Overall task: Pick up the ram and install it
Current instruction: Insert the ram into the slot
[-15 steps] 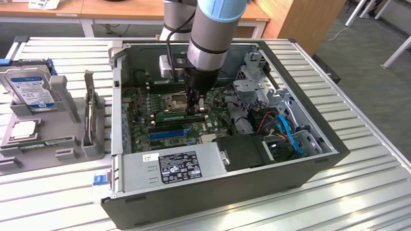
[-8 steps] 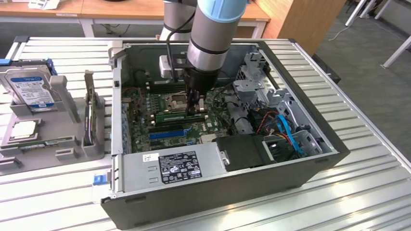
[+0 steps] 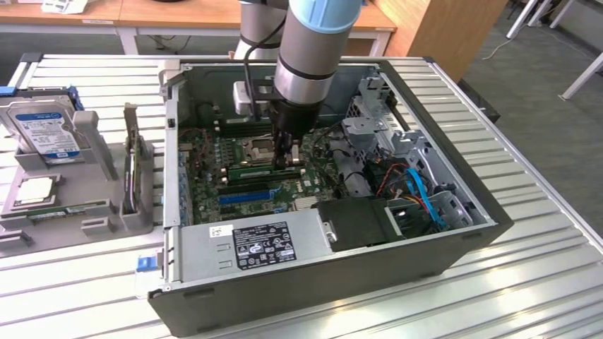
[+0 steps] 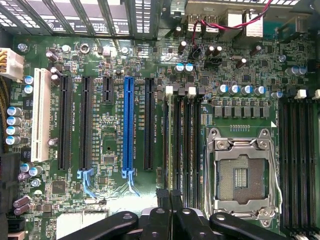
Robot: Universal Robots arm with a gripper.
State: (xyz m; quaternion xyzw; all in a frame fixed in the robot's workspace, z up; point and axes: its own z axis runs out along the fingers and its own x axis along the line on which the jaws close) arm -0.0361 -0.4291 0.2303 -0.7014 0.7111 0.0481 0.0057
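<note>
The ram [image 3: 248, 171] is a thin green stick standing on edge in a black motherboard slot inside the open computer case [image 3: 452, 244]. In the wrist view the ram [image 4: 170, 145] shows edge-on in the slot nearest the long black expansion slots. My gripper [image 3: 288, 161] reaches down from the arm onto the end of the stick towards the exterior view's right. Its black fingers are shut together, and the gripper [image 4: 169, 194] sits right over that end of the slot. Whether the tips press on the ram's edge or pinch it is hidden.
A grey holder [image 3: 132, 166] with more sticks, a blue-labelled hard drive [image 3: 42, 127] and a loose processor [image 3: 36, 189] sit outside the case at the exterior view's left. The power supply [image 3: 254, 244], drive cage with cables [image 3: 414, 183] and empty CPU socket [image 4: 242, 172] crowd the gripper.
</note>
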